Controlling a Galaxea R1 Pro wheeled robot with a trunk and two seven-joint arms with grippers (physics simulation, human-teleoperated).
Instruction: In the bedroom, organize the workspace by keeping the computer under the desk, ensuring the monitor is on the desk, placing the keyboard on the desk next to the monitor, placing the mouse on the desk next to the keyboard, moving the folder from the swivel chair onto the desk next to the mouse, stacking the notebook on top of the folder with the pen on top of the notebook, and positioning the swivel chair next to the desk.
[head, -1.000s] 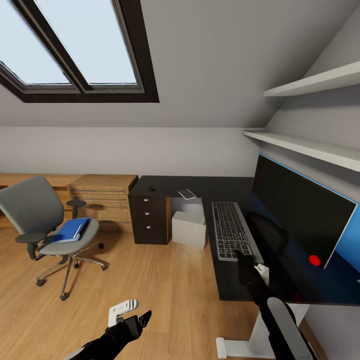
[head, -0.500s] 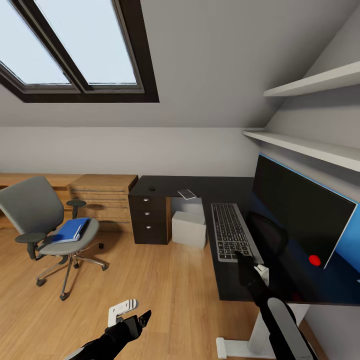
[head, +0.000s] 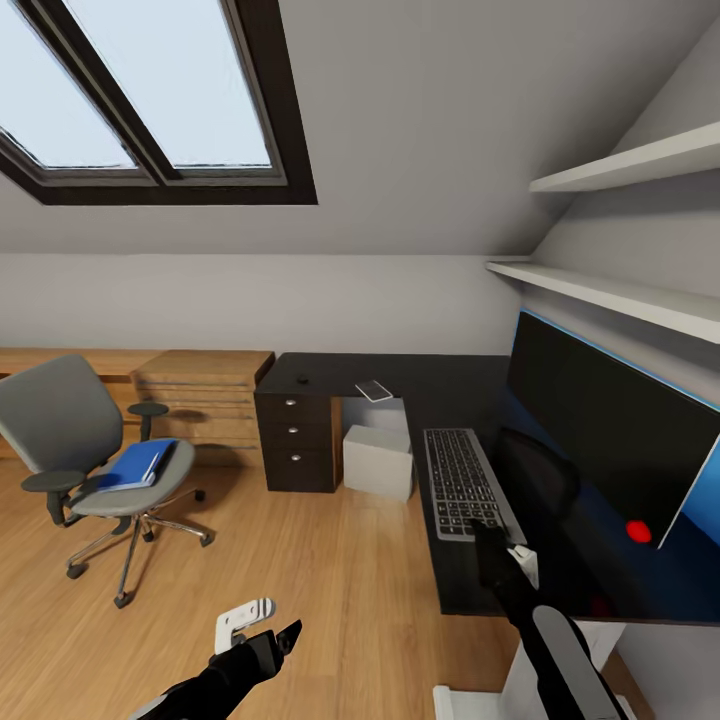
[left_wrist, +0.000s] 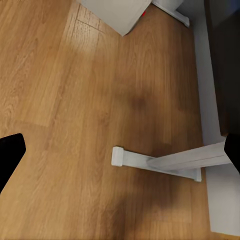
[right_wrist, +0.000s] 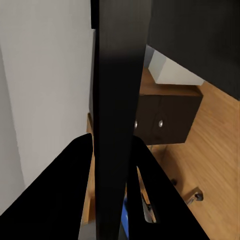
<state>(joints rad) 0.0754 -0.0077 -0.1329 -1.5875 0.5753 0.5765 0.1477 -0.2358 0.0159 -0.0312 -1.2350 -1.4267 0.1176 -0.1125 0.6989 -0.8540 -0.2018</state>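
At the left of the head view, the swivel chair (head: 75, 450) stands on the wooden floor (head: 330, 590), well apart from the desk, with the bright blue folder (head: 135, 466) lying on its seat. Behind it, along the back wall, sits a wooden dresser (head: 205, 390). Low in the frame, left of centre, the left gripper (head: 262, 622) hangs over the floor; in the left wrist view its two dark fingertips (left_wrist: 11, 152) sit at opposite edges of the frame, spread wide with nothing between them.

At centre, the black tabletop of the desk (head: 330, 372) carries a small black mouse (head: 303, 378) near its far left corner and a small pale grey notebook (head: 374, 390) to the right of that. The drawer unit with silver knobs is below, and beside it the light grey computer (head: 378, 460) stands on the floor under the desk.

Further right, the keyboard (head: 462, 482) is held up above the tabletop just beside the monitor (head: 600, 420). The right gripper (head: 490, 545) is at the keyboard's near end; in the right wrist view its fingers (right_wrist: 75, 165) are pinching a thin dark edge, apparently the keyboard.
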